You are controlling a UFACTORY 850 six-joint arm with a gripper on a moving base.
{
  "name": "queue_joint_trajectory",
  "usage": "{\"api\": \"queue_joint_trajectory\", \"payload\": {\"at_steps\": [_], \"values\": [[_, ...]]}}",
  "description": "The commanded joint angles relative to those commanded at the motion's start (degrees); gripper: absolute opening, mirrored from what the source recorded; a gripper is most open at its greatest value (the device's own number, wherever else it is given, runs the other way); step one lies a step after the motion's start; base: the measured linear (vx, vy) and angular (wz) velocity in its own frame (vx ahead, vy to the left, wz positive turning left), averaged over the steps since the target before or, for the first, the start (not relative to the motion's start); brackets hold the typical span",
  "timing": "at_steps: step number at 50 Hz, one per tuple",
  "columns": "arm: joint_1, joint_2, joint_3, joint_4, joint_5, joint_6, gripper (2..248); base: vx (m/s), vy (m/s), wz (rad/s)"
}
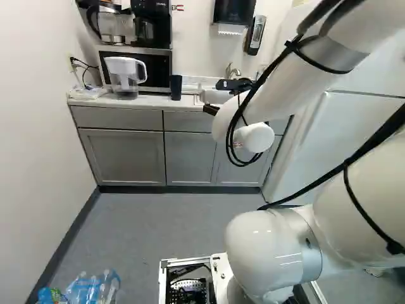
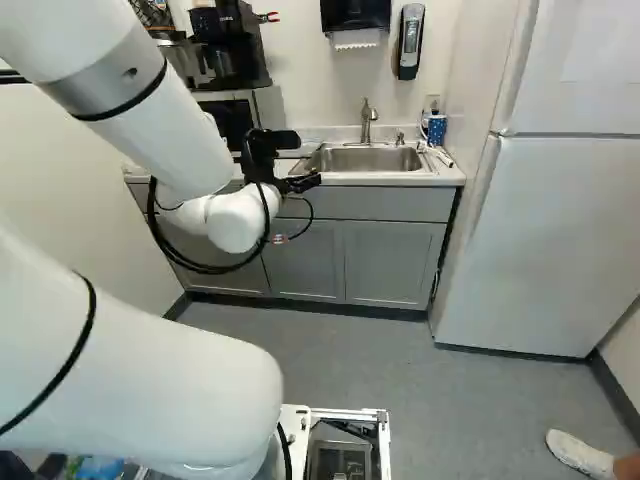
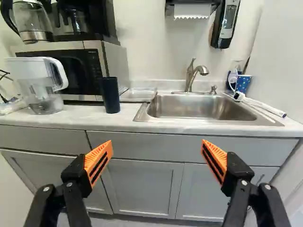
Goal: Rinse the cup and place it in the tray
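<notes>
My gripper (image 2: 306, 182) is stretched out before the counter, left of the sink's middle in the right base view. In the wrist view the gripper (image 3: 156, 150) has its orange-padded fingers wide apart, nothing between them. Beyond them a dark cup (image 3: 111, 95) stands upright on the counter, beside the water pitcher; the same cup (image 1: 176, 87) shows in the left base view. A shallow, clear-looking tray (image 3: 138, 94) lies between cup and sink. The metal sink (image 3: 199, 108) has a faucet (image 3: 191, 78) behind its basin. A blue dotted cup (image 3: 243, 83) stands beyond the sink's far corner.
The counter's front edge (image 3: 184, 134) and grey cabinets (image 3: 143, 185) lie ahead of the gripper. Near the pitcher (image 3: 40, 85) stands a microwave (image 3: 71, 68) bearing coffee makers. A white brush (image 3: 262, 105) lies beside the sink. A refrigerator (image 2: 560, 240) stands beside the counter.
</notes>
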Motion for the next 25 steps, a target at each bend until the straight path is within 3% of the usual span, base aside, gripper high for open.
{"api": "queue_joint_trajectory", "payload": {"at_steps": [25], "values": [[0.0,-0.2,-3.4,0.0,-0.7,0.0,247,0.000,0.000,0.000]]}}
